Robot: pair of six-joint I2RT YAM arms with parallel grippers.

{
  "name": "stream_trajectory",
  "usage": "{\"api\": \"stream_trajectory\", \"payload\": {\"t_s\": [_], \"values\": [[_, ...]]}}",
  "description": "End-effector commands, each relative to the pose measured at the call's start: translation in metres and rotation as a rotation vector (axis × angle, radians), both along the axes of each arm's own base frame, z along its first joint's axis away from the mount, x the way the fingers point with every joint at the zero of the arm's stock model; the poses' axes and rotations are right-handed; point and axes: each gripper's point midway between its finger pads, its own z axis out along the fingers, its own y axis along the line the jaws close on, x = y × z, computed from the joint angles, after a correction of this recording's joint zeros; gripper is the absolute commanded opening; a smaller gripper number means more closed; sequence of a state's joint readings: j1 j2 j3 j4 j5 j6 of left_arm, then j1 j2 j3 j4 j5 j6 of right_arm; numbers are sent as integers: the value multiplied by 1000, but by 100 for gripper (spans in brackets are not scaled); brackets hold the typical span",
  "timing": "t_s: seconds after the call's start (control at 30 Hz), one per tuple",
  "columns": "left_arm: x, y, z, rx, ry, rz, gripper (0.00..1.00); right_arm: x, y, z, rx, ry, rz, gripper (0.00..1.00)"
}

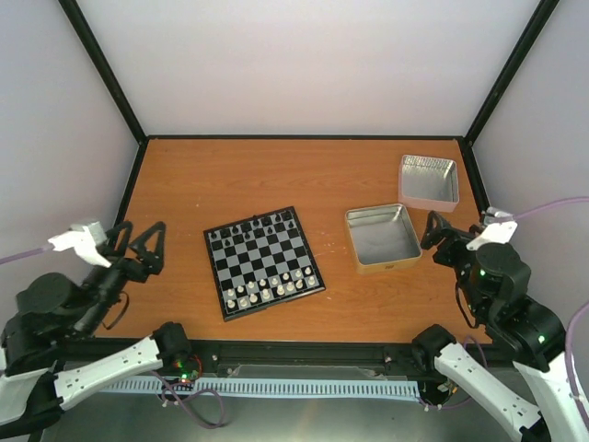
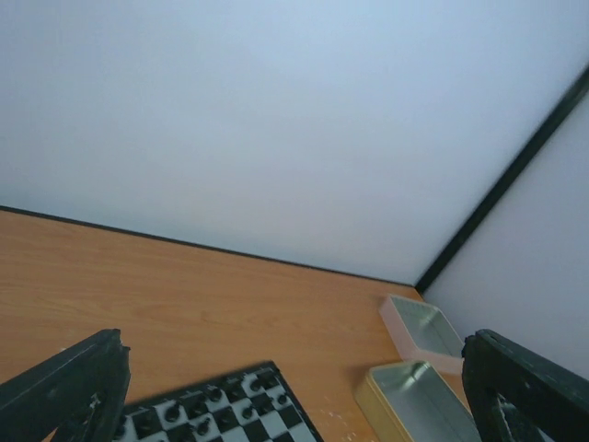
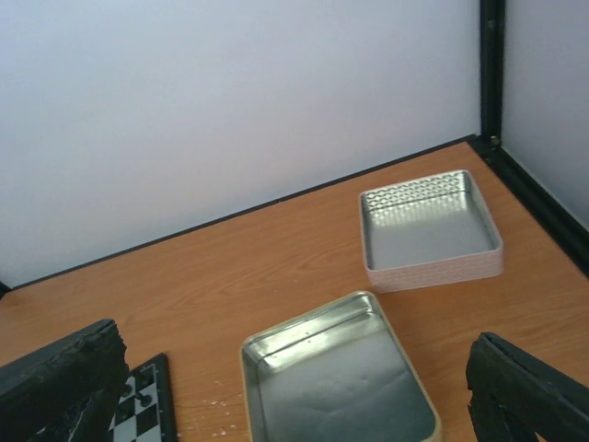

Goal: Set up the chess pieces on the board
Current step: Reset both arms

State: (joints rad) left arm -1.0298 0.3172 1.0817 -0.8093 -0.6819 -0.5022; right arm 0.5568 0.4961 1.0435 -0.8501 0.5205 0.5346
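Observation:
The small chessboard (image 1: 263, 262) with a black rim lies a little left of the table's middle. Cream-white chess pieces (image 1: 265, 290) stand in two rows along its near edge. Black pieces (image 1: 250, 228) stand in two rows along its far edge. The board's far corner shows in the left wrist view (image 2: 221, 410) and its edge in the right wrist view (image 3: 143, 405). My left gripper (image 1: 136, 247) is open and empty, raised left of the board. My right gripper (image 1: 444, 232) is open and empty, raised beside the nearer tin.
An empty gold-rimmed tin (image 1: 382, 237) lies right of the board, also in the right wrist view (image 3: 336, 382). A second silver tin (image 1: 429, 181) sits at the back right, also in the right wrist view (image 3: 428, 230). White walls with black posts enclose the table.

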Motion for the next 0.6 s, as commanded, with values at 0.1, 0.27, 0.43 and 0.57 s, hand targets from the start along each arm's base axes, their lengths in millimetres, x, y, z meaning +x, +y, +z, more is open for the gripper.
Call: {"api": "stream_trajectory", "payload": {"t_s": [0.1,0.27,0.43,0.57], "values": [[-14,54,1,75,-8,118,100,-29,-29,7,-93,-87,-34,100],[-16,61,3,82,-10,129,100,-34,-31,13,-95,-137,-24,100],[-14,55,6,90,-18,121,100,-34,-34,14,-101,-138,-37,100],[-11,52,5,100,-22,127,100,-34,-32,15,-100,-144,-29,100]]}}
